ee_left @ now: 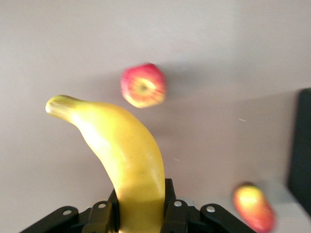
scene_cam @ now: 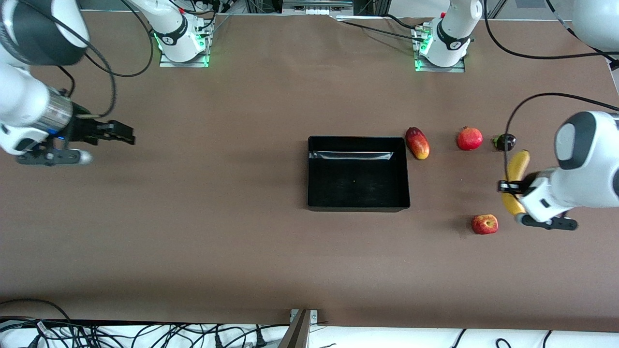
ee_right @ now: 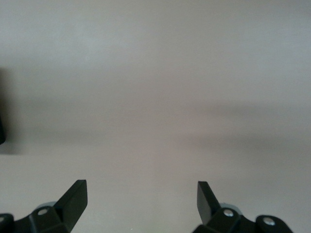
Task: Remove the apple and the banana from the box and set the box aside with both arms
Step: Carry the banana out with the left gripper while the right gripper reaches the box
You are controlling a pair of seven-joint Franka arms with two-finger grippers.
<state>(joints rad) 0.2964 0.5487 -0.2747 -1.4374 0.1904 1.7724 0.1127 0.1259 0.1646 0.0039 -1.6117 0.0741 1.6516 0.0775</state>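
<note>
Left gripper [scene_cam: 511, 186] clamped on the banana [scene_cam: 516, 166] near its middle, up over the table [scene_cam: 217, 217] at the left arm's end; in the left wrist view black fingers [ee_left: 175, 213] pinch the smooth, curved yellow banana [ee_left: 124, 155], its greenish tip pointing away. Right gripper [scene_cam: 126, 134] hanging over bare table at the right arm's end, moving, jaws spread wide, two black wedge-shaped fingertips [ee_right: 75, 196] well apart.

Box [scene_cam: 358, 205]: shallow, rectangular, glossy black plastic, upright walls, sitting mid-table with nothing inside. Apple [scene_cam: 484, 224]: small, round, red with yellowish patches, on the matte brown table nearer the front camera than the box, toward the left arm's end, close to the held banana. Mango [scene_cam: 417, 143]: elongated, red and yellow, just beside the box's corner. Pomegranate [scene_cam: 469, 138]: round, red, farther toward the left arm's end. Small dark fruit [scene_cam: 504, 142] next along that row.
</note>
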